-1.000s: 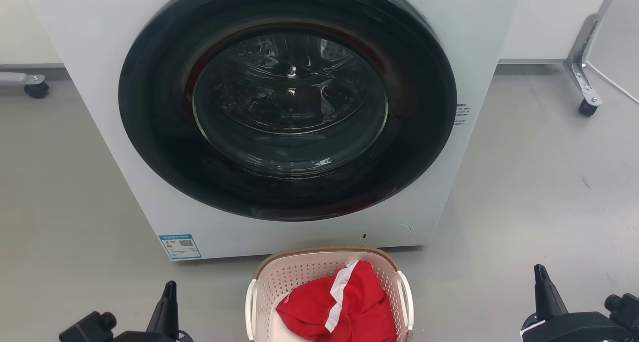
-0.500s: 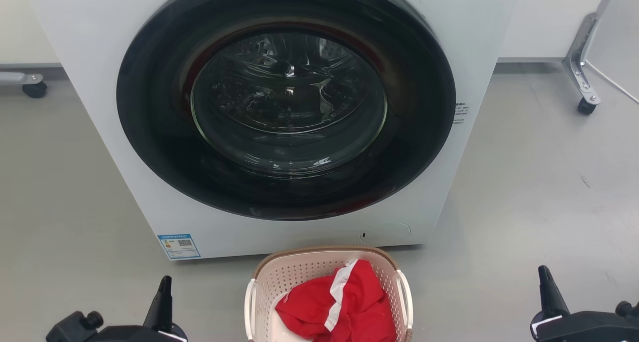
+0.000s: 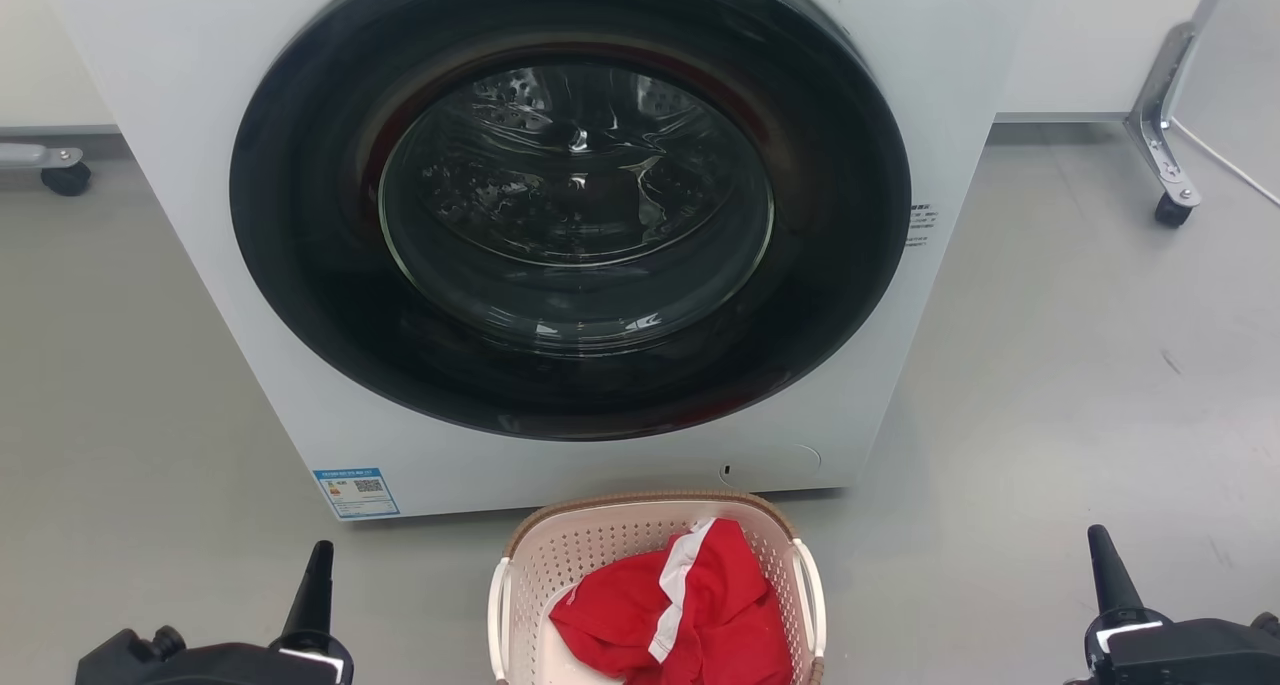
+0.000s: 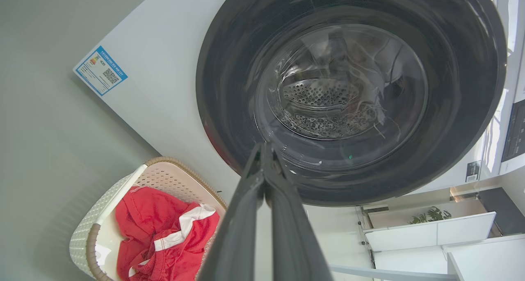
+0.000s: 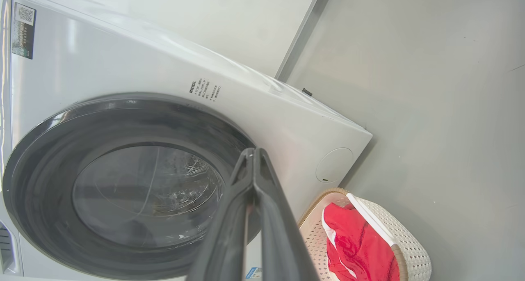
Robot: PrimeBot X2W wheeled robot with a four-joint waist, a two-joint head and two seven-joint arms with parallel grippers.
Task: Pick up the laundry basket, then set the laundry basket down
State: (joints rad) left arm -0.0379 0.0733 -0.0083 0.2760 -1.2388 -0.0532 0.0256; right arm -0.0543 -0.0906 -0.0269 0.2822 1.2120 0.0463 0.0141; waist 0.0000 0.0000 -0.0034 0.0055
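Grey floor [image 3: 1050,365] all round, and the big white washing machine [image 3: 200,265] stands square ahead of me, its dark round door [image 3: 570,385] closed. Right at its foot, centred between my arms, the laundry basket [image 3: 590,550] sits on the floor: cream-pink walls, brown rim, a white handle on each side. A red garment [image 3: 690,615] with a white stripe lies crumpled inside. My left claw [image 3: 320,565] hovers low, well apart from the basket's left side, fingers pressed together, gripping nothing. My right claw [image 3: 1102,550] mirrors it far right, likewise closed and empty. A small blue label [image 3: 356,491] marks the machine's lower corner.
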